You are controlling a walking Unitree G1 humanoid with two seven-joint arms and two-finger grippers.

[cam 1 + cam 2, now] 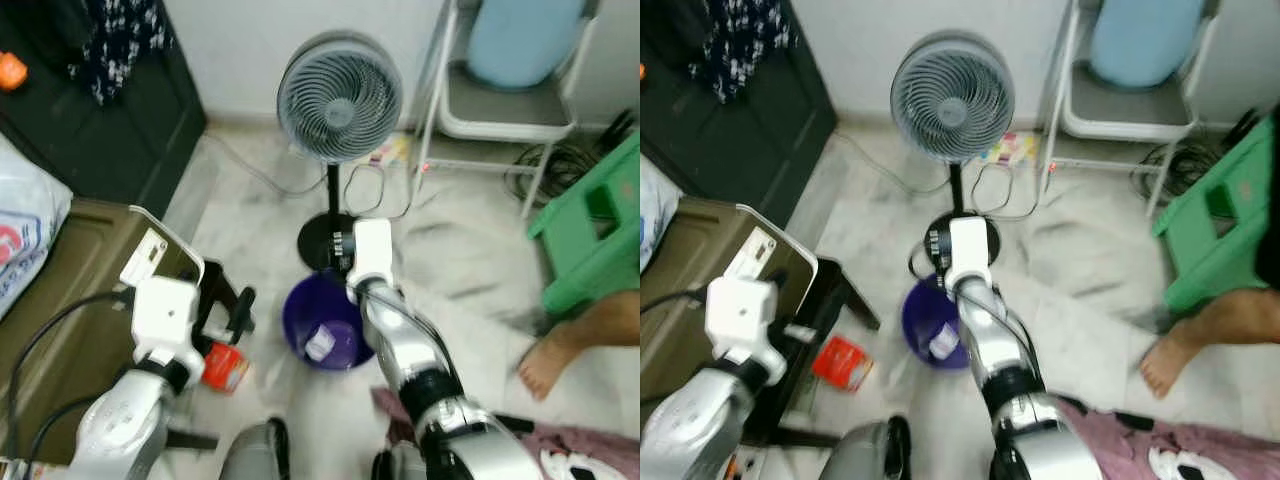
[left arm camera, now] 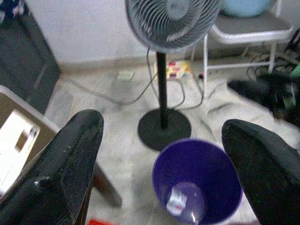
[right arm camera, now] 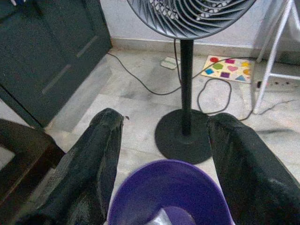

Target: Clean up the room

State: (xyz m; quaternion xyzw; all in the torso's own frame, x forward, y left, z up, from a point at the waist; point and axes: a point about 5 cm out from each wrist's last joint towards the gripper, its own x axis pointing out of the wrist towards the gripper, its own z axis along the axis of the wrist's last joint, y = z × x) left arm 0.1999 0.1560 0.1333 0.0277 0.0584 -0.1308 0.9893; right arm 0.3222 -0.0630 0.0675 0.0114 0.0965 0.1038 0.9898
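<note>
A purple bin (image 1: 330, 325) stands upright, mouth up, on the pale marble floor (image 1: 460, 260) by a fan's base (image 3: 183, 136), 1 wrapper (image 2: 177, 201) inside. Both the right gripper (image 3: 164, 154) and the left gripper (image 2: 159, 154) hang spread and empty, the right one above the bin, the left one by the low table's edge. A red packet (image 1: 843, 362) lies flat nearby.

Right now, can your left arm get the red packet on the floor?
Probably yes. The left pincer is open, and the red packet lies on the floor right beside that arm, between the low table and the purple bin, with nothing covering it.
</note>
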